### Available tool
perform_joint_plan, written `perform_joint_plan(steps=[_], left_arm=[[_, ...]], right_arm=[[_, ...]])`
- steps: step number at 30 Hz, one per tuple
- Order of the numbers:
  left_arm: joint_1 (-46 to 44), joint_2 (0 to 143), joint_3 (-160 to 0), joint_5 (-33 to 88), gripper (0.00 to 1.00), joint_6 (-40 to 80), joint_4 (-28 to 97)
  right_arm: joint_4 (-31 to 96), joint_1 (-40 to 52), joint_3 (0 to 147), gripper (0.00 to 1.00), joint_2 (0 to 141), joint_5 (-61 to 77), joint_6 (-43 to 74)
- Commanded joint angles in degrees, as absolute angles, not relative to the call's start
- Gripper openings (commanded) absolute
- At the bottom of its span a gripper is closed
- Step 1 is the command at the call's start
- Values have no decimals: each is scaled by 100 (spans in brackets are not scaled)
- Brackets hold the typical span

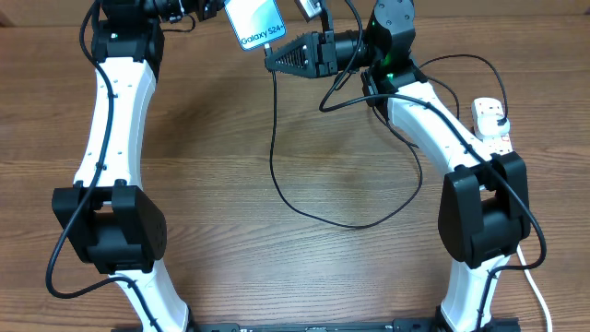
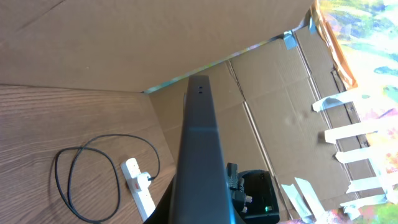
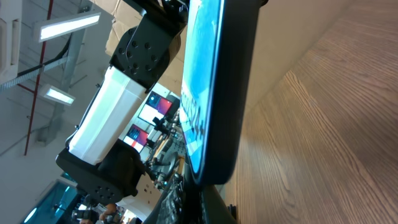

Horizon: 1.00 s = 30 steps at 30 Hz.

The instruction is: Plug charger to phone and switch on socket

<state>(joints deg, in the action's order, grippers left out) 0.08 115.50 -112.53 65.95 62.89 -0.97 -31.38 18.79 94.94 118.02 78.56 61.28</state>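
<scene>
My left gripper (image 1: 219,9) at the far edge of the table is shut on the phone (image 1: 256,23), held off the table with its light blue "Galaxy S24" screen up. The left wrist view shows the phone edge-on (image 2: 199,149); the right wrist view shows its screen (image 3: 202,93). My right gripper (image 1: 274,57) points left, just below the phone's lower end, shut on the free end of the charger. The plug tip itself just shows at the phone's lower edge. The black charger cable (image 1: 281,180) hangs down, loops over the table and runs to its plug in the white socket (image 1: 498,138) at the right edge.
The socket also shows in the left wrist view (image 2: 140,190) with the cable loop (image 2: 68,180) beside it. A white cord (image 1: 535,290) runs off the front right. Cardboard walls (image 2: 124,43) stand behind the table. The right arm (image 1: 433,120) crosses the right side.
</scene>
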Motion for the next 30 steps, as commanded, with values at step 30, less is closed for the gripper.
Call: perform_joint_plan(steps=[30], left_arm=[[-89, 11432, -11351, 7437, 4, 6217, -521]], right_arm=[[-3159, 1874, 9607, 4, 11561, 7749, 6149]])
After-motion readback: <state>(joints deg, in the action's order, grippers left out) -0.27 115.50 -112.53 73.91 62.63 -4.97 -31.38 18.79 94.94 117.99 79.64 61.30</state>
